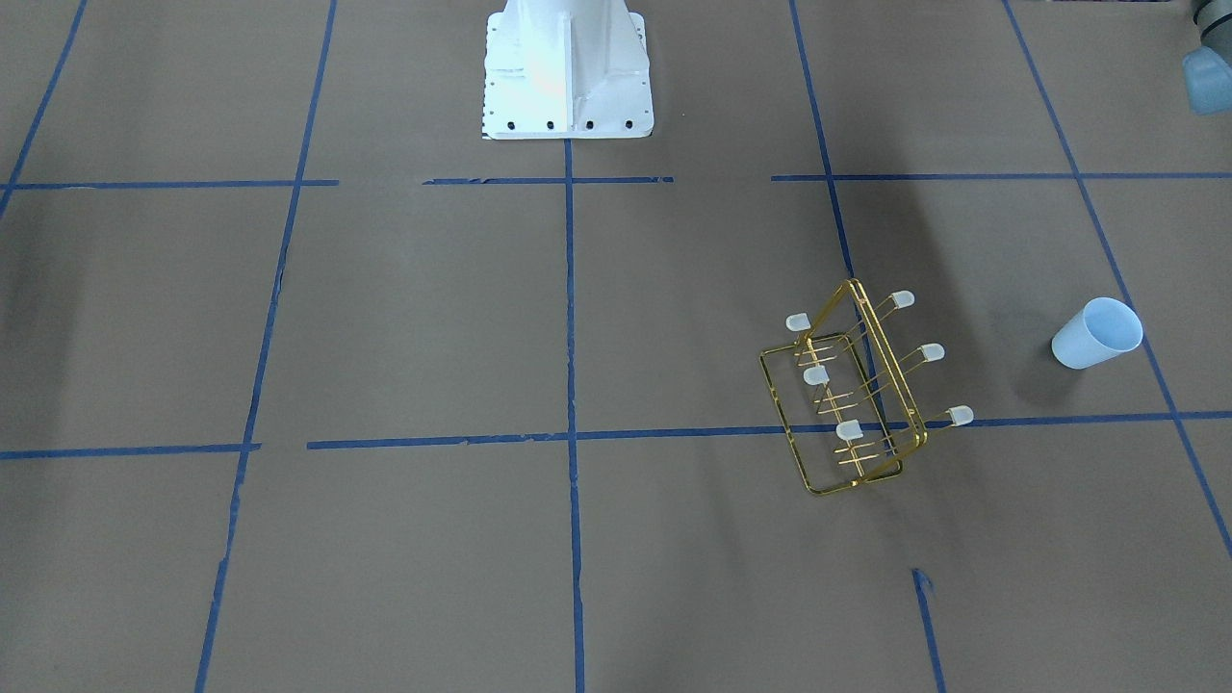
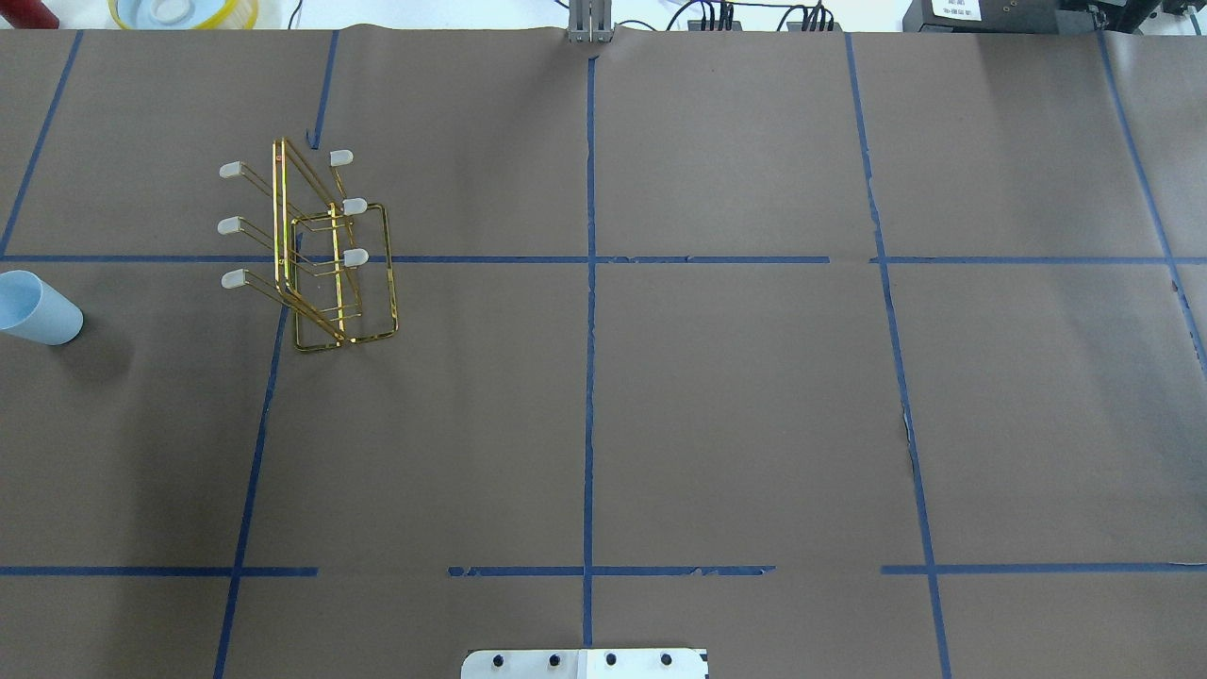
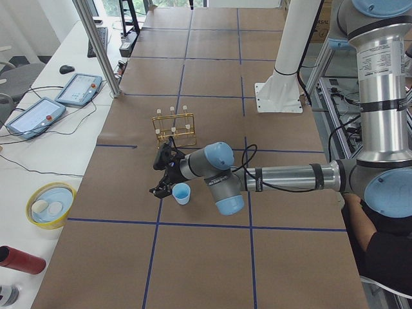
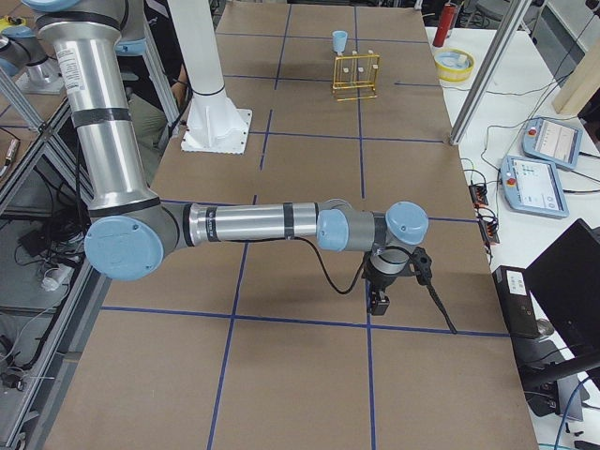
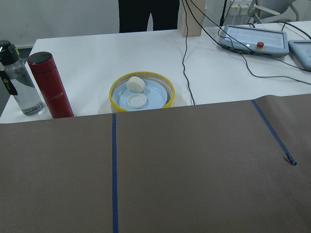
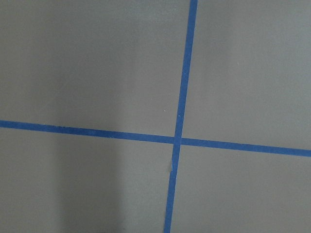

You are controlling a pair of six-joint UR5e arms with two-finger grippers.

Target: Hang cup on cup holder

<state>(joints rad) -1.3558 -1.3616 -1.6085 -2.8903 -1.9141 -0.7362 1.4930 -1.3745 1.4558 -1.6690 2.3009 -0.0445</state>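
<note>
The left arm's black two-finger gripper (image 3: 162,175) hangs high over the table, well away from the single small, smooth, pale-blue tapered plastic cup (image 1: 1097,333), which stands mouth up. Its jaws are wide open, but how wide the right gripper (image 4: 380,298) is, well apart, I cannot tell. One gold wire cup holder (image 1: 885,361) with six white-capped prongs stands near the cup on the brown paper-covered table (image 1: 404,318).

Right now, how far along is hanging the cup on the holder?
Nothing looks done: the cup stands on the table beside the cup holder, apart from it, and all six prongs are bare. In hand: the left gripper is well away from the cup, not holding it. Left: grasp, carry, hang on a prong.
</note>
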